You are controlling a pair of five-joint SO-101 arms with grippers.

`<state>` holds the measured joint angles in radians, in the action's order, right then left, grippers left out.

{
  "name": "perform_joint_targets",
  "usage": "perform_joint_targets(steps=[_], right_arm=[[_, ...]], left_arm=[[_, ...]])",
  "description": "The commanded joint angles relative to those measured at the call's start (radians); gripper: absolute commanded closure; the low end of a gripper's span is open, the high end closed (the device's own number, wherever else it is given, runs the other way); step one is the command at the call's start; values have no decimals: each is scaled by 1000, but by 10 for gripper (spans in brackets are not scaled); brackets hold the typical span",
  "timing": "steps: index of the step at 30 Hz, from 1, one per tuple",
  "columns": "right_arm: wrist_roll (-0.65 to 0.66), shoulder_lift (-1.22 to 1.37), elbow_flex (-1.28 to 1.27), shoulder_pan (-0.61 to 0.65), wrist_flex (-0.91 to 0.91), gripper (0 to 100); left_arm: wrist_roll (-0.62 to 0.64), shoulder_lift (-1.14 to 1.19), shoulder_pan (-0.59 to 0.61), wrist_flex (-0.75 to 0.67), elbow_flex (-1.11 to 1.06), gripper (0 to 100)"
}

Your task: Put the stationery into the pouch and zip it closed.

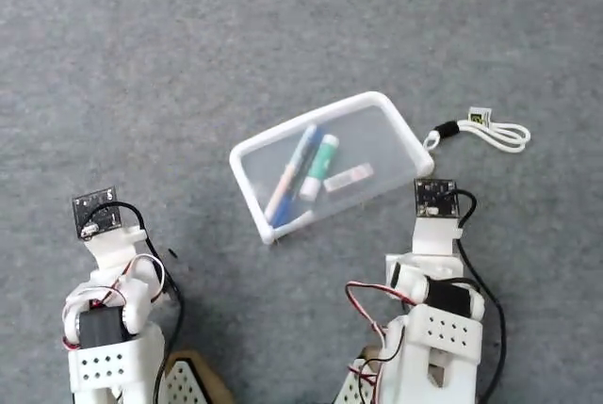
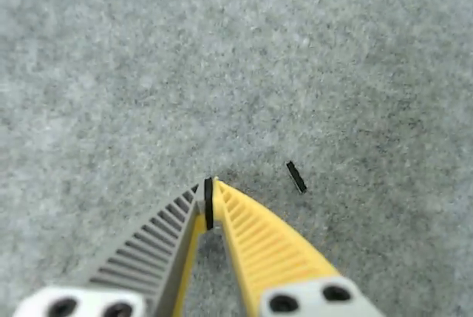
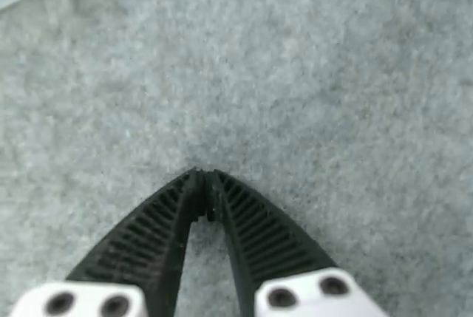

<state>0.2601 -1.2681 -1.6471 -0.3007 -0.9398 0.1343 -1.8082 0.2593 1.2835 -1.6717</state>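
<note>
On the grey mat (image 1: 188, 65), the pouch (image 1: 363, 103) holds the stationery (image 1: 325, 154) — left pincer (image 2: 209, 200) and right pincer (image 3: 204, 193) both closed, empty.

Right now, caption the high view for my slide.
Clear white-rimmed plastic pouch holding coloured stationery on a grey felt table.

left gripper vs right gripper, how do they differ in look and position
Colour: the left gripper has one grey finger and one yellow; the right gripper has two black ones. Place: a small black scrap lies on the grey carpet beside the left gripper; the right gripper is nearer the translucent white-edged pouch. Shared: both shut, holding nothing.
</note>
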Motion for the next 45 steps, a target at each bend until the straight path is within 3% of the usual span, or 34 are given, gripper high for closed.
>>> perform_joint_targets(steps=[1,45], right_arm=[[-2,4,42,-14,-32,985],[5,4,45,-14,-69,985]], left_arm=[[-8,-6,8,0,-2,971],[-8,-6,-1,-15,-27,970]])
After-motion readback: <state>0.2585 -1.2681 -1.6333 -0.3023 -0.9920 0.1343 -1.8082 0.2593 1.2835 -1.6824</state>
